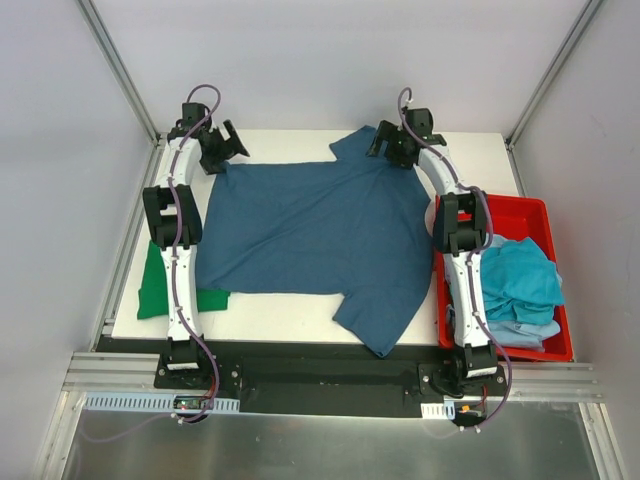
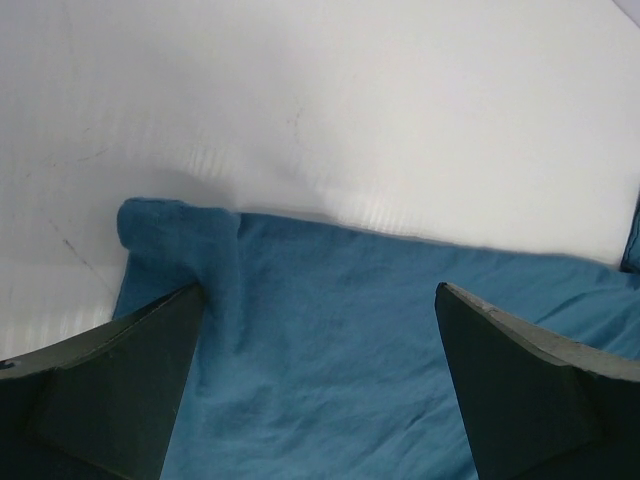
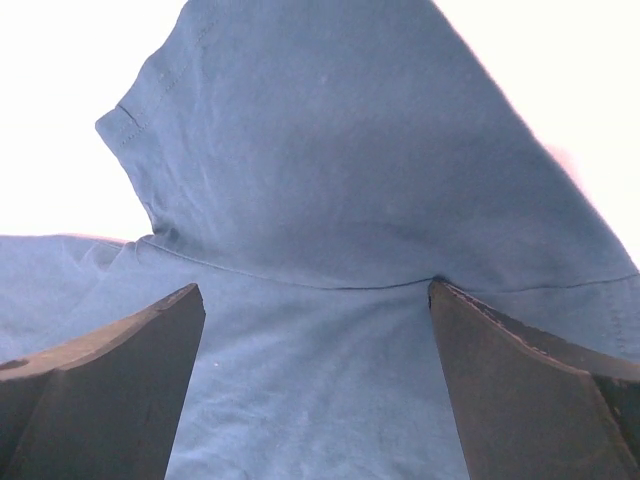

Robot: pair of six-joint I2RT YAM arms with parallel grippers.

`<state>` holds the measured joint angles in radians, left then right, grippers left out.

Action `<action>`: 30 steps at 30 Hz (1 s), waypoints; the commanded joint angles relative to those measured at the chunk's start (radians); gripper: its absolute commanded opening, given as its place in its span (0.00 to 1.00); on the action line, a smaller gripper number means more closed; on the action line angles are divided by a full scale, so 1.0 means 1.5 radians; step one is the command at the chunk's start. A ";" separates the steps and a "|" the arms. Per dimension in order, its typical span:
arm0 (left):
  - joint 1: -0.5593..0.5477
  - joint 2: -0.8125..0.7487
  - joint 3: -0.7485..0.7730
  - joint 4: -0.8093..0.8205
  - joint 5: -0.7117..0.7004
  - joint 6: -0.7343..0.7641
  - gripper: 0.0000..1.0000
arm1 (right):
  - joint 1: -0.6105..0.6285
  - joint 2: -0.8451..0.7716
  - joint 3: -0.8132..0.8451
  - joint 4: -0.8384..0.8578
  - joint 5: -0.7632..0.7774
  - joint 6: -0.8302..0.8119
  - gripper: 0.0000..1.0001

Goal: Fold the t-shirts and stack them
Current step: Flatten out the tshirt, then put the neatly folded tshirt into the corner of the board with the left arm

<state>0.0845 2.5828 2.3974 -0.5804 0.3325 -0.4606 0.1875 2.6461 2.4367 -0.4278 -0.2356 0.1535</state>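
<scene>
Top view: a blue tee [image 1: 310, 230] is spread flat on the white surface [image 1: 290, 315]. The left jaws are held over its far left corner [image 1: 225, 172], the right jaws over its far sleeve [image 1: 355, 145]. Both are spread wide and nothing is gripped. A folded green tee [image 1: 155, 290] lies well behind the left jaws, and a red bin [image 1: 520, 210] of teal tees [image 1: 520, 280] lies well behind the right jaws.

Left wrist view: the corner is seen between the open jaws.

Right wrist view: the sleeve is seen just ahead of the open jaws.
</scene>
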 commanded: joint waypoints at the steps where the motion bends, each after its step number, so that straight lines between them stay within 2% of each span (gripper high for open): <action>1: -0.006 -0.060 0.029 0.021 0.023 0.033 0.99 | -0.004 -0.027 0.042 0.033 -0.025 -0.025 0.96; 4: -0.006 -0.129 -0.012 0.020 0.019 0.042 0.99 | 0.002 -0.084 0.015 0.018 -0.027 -0.050 0.96; 7: -0.007 -0.248 -0.154 0.020 -0.015 0.044 0.99 | 0.010 -0.167 -0.068 0.011 -0.023 -0.066 0.96; 9: -0.006 -0.352 -0.275 0.020 -0.053 0.032 0.99 | 0.022 -0.229 -0.136 0.004 -0.010 -0.080 0.96; 11: -0.006 -0.453 -0.416 0.020 -0.129 -0.006 0.99 | 0.042 -0.289 -0.209 -0.011 0.008 -0.093 0.96; 13: -0.007 -0.551 -0.548 0.020 -0.197 -0.059 0.99 | 0.070 -0.350 -0.310 -0.035 0.014 -0.097 0.96; 17: 0.006 -0.726 -0.779 0.021 -0.280 -0.173 0.99 | 0.143 -0.488 -0.520 -0.006 0.033 -0.094 0.96; 19: 0.020 -0.767 -0.869 0.024 -0.300 -0.215 0.99 | 0.167 -0.522 -0.593 -0.005 0.027 -0.079 0.96; 22: 0.047 -0.791 -0.934 0.026 -0.317 -0.245 0.99 | 0.179 -0.552 -0.685 0.003 -0.010 -0.043 0.96; 27: 0.106 -0.785 -1.002 0.051 -0.315 -0.279 0.99 | 0.187 -0.566 -0.779 0.011 -0.007 -0.033 0.96; 30: 0.138 -0.770 -1.025 0.086 -0.275 -0.288 0.99 | 0.188 -0.558 -0.810 0.010 0.002 -0.027 0.96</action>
<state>0.2455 1.4113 0.8883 -0.5289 -0.0963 -0.8291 0.4721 1.8236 1.2507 -0.4286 -0.2474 0.0834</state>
